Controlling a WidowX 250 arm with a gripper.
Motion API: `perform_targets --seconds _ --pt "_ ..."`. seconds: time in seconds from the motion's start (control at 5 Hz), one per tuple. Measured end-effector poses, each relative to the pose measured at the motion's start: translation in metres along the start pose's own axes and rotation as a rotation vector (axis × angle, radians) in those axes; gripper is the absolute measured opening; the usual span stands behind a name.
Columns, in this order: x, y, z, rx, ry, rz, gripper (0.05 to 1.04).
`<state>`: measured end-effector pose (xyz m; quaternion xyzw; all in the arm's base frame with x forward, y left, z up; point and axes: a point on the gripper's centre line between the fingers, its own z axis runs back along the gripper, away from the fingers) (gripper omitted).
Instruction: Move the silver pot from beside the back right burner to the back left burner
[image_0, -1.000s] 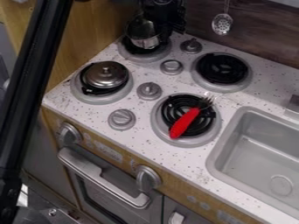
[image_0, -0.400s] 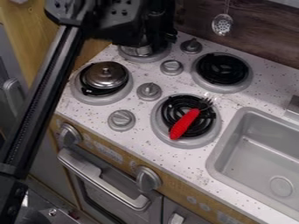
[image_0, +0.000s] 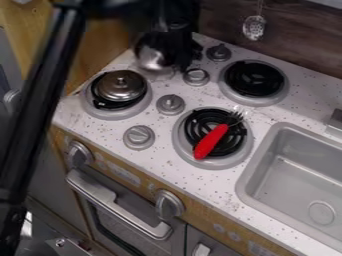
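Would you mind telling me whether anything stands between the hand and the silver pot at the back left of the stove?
Nothing visible does: the hand is right beside the silver pot. The metal lid sits on the front left burner, off to the side.

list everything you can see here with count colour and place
burners: 4, black coils in grey rings, on the counter
counter: 1, speckled white, across the middle
fork: 1, red handle, on the front-right burner
lid: 1, silver, over the front-left burner
metal vessel: 1, silver, at the back-left burner
countertop knobs: 4, grey, among the burners
front knobs: 2, grey, on the front panel
oven handle: 1, grey, below the front knobs
slotted spoon: 1, silver, against the back wall
sink: 1, grey, right
arm: 1, black, left and top
gripper: 1, black, beside the metal vessel
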<state>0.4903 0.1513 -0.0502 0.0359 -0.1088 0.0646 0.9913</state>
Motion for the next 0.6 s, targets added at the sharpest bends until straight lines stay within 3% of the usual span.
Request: perform_targets --seconds 0.2,0.4,0.6 --pt "-0.015 -0.004 0.027 0.0 -0.033 0.001 0.874" --pt "-0.033 -0.011 0.063 0.01 -0.066 -0.004 1.009" --pt "-0.054 -0.018 0.083 -0.021 -0.042 0.005 1.002"
